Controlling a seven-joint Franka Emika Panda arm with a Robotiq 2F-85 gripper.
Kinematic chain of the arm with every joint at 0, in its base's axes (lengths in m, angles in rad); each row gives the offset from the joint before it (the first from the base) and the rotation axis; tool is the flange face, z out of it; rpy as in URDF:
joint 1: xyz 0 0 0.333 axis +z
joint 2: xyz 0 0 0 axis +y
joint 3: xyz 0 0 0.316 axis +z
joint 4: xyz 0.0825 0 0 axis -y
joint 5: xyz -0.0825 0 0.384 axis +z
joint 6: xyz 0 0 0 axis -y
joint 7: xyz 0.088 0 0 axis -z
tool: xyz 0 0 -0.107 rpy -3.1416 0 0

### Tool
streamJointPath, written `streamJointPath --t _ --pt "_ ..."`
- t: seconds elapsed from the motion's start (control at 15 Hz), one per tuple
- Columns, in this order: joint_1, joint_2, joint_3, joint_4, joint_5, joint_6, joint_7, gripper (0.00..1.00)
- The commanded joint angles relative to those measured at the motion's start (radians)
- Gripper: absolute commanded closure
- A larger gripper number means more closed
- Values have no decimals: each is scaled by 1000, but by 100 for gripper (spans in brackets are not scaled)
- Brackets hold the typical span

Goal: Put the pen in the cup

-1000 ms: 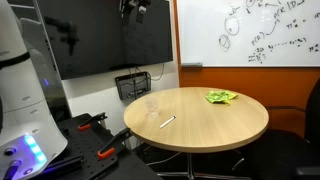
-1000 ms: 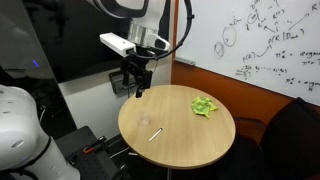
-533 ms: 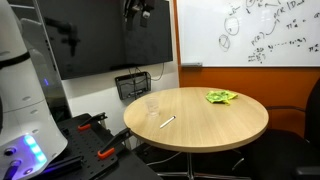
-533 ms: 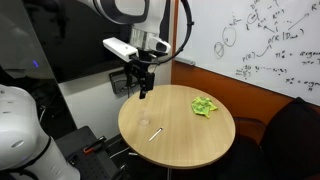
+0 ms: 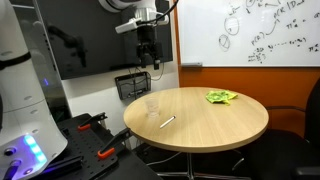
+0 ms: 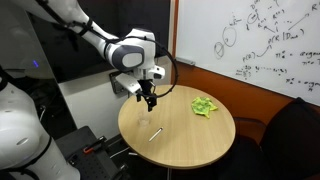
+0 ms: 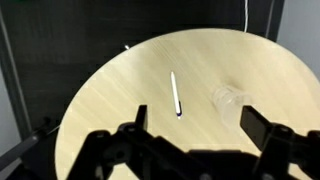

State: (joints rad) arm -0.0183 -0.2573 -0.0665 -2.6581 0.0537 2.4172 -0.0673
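Observation:
A white pen (image 5: 167, 122) lies flat on the round wooden table (image 5: 215, 125), near its edge. A clear plastic cup (image 5: 152, 106) stands upright just beside it. In the wrist view the pen (image 7: 175, 93) lies left of the cup (image 7: 231, 101), a short gap apart. My gripper (image 5: 148, 57) hangs open and empty, high above the table's edge near the cup. In an exterior view it (image 6: 149, 100) hovers above the cup. The wrist view shows both fingers (image 7: 195, 122) spread wide, with nothing between them.
A crumpled green item (image 5: 221, 97) lies on the table's far side, also in an exterior view (image 6: 204, 105). A whiteboard (image 5: 250, 30) and dark screen (image 5: 95, 45) stand behind. A black wire basket (image 5: 132, 84) sits behind the table. Red-handled tools (image 5: 95, 125) sit on the black platform at the left.
The arm has come down from the top of the views and moved over the table edge, closer to the pen and cup. Pen and cup have not moved.

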Motion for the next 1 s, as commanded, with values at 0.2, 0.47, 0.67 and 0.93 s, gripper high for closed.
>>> streamJointPath --t 0.2,0.47,0.67,0.93 --pt "12 292 79 44 -89 254 174 0" --pt "34 429 58 104 -178 309 240 0" --pt "31 418 62 86 -142 296 200 0" --pt "31 410 63 85 -142 296 200 0"
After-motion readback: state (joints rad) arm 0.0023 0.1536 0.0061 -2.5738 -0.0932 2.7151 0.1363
